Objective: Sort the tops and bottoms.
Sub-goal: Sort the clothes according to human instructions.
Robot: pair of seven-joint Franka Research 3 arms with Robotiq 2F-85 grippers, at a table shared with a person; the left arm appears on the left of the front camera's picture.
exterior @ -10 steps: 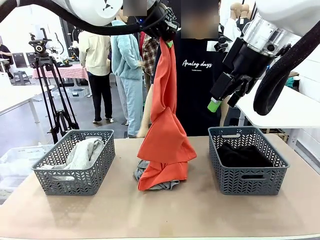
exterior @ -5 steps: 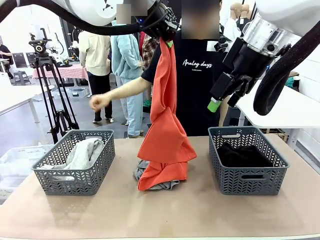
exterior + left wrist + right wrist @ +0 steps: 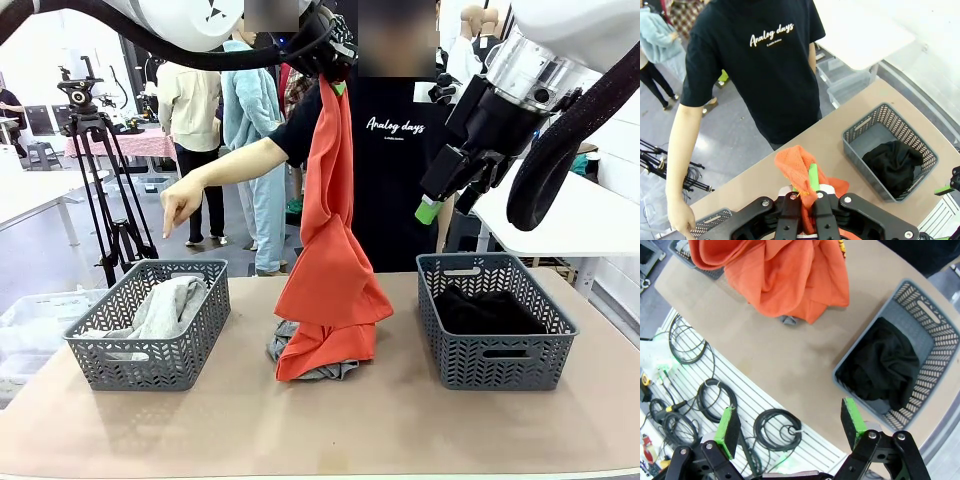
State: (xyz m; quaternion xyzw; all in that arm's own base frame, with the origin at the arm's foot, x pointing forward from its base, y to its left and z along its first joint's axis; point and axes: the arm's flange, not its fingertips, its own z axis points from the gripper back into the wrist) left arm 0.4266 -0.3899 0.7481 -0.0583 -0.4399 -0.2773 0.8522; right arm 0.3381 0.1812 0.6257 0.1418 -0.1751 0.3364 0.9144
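Note:
My left gripper (image 3: pixel 335 78) is up high and shut on the collar end of the orange T-shirt (image 3: pixel 330 270), which hangs down to the table's middle. In the left wrist view the gripper (image 3: pixel 812 192) pinches the orange cloth (image 3: pixel 792 160). The shirt's lower end rests on a mottled darker grey top (image 3: pixel 288 342). A light grey top (image 3: pixel 168 305) lies in the left basket (image 3: pixel 150 365). The black bottoms (image 3: pixel 488 310) lie in the right basket (image 3: pixel 495 365). Above that basket my right gripper (image 3: pixel 445 200) hangs open and empty, as the right wrist view (image 3: pixel 791 424) shows.
A person in a black printed T-shirt (image 3: pixel 395 150) stands at the far side, one hand (image 3: pixel 180 205) pointing down above the left basket. A tripod (image 3: pixel 95 170) stands beyond the table's left. Below the table's edge lie cable coils (image 3: pixel 777 427).
The person's arm has stretched out to the picture's left, and the hand now points down over the left basket. Neither gripper has moved, and the orange T-shirt hangs as before.

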